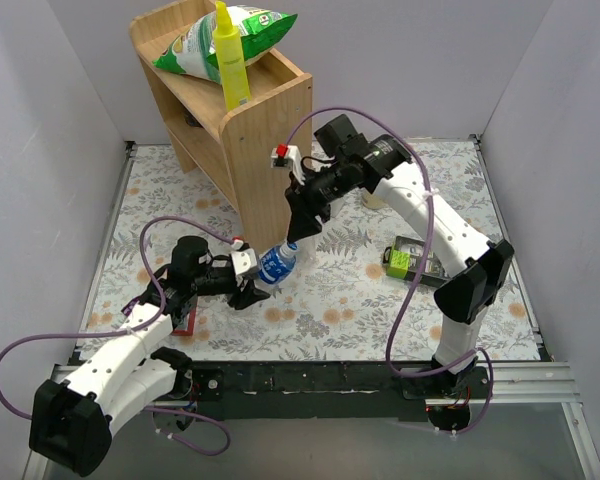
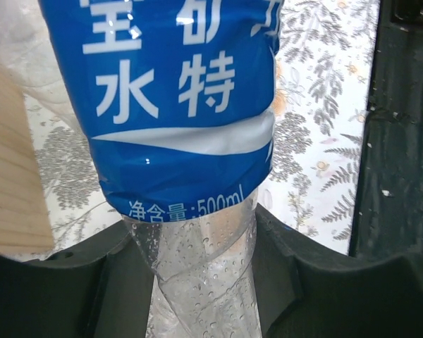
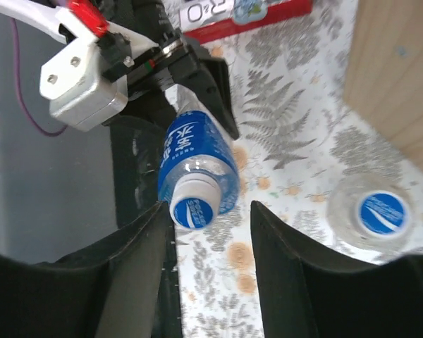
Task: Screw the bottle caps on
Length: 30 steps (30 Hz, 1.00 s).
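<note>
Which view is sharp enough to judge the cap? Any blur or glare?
Right wrist: the blue cap on the labelled bottle is crisp, the second bottle at right soft. Left wrist: sharp, few glints, but that bottle fills the frame, no cap in view. Top external: even light, cap too small to judge.

A robot test cell in a lab, not a lived-in room. Plain pale panels [image 1: 40, 150] wall in the tabletop [image 1: 380, 300] on three sides, and a small wooden shelf [image 1: 265, 150] stands towards its far left. In front of the shelf, a left arm [image 1: 130, 360] and a right arm [image 1: 445, 225], both white and black, are bolted to a rail [image 1: 310, 380] at the near edge, with purple cables [image 1: 352, 109] looping off them. The floral cloth under the shelf and the groceries on top of it (a green snack bag [image 1: 235, 40], a yellow bottle [image 1: 230, 60]) look like staged props
</note>
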Motion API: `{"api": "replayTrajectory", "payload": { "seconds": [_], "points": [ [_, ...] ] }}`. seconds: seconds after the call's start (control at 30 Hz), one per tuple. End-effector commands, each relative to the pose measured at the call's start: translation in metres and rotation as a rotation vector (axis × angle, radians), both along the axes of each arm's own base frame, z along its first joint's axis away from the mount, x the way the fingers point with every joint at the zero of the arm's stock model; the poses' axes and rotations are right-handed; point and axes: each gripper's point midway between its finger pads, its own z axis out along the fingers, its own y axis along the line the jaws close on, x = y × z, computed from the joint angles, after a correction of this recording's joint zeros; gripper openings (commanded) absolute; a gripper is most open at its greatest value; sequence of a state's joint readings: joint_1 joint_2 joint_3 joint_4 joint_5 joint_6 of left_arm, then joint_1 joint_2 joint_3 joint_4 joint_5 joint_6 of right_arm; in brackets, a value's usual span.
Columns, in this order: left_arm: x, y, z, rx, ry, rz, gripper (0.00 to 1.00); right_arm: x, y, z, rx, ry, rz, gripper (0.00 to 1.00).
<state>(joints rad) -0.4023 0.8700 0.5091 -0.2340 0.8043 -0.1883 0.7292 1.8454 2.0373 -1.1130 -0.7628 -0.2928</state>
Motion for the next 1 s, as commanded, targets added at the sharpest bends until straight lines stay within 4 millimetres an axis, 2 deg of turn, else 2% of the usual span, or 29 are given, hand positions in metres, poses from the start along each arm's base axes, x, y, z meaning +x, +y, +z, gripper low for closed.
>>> {"api": "replayTrajectory", "payload": {
  "seconds": [0.0,0.03,0.1,0.13,0.17,0.23,0.37,0.53,0.67,0.83,0.97],
  "points": [
    [-0.023,-0.004,0.003,-0.006,0.032,-0.115,0.00,-0.010,-0.030,0.064,0.166,-0.328,0.139,0.58],
    [-0.031,-0.003,0.003,-0.001,0.063,-0.145,0.00,-0.026,-0.042,0.071,0.198,-0.404,0.214,0.58],
    [-0.035,-0.004,0.006,-0.001,0.039,-0.193,0.00,-0.033,-0.052,0.057,0.192,-0.584,0.341,0.59],
    [-0.035,-0.007,0.012,-0.014,0.040,-0.208,0.00,-0.043,-0.060,0.044,0.178,-0.630,0.384,0.59],
    [-0.037,-0.007,0.014,-0.011,0.031,-0.225,0.00,-0.050,-0.058,0.039,0.187,-0.724,0.464,0.59],
    [-0.037,-0.009,0.017,-0.015,0.021,-0.258,0.00,-0.054,-0.064,0.024,0.154,-0.814,0.507,0.59],
    [-0.037,-0.012,0.026,-0.012,0.023,-0.307,0.00,-0.053,-0.045,0.026,0.184,-1.008,0.575,0.60],
    [-0.040,-0.011,0.026,0.013,0.019,-0.353,0.00,-0.050,-0.029,0.028,0.204,-1.054,0.577,0.59],
    [-0.043,-0.011,0.028,0.012,0.010,-0.365,0.00,-0.061,-0.020,0.027,0.237,-1.053,0.632,0.59],
    [-0.041,-0.012,0.031,0.012,0.004,-0.365,0.00,-0.074,-0.023,0.014,0.229,-1.037,0.740,0.55],
    [-0.040,-0.012,0.033,0.007,-0.006,-0.362,0.00,-0.076,-0.026,0.008,0.213,-1.031,0.785,0.54]
  ]
}}
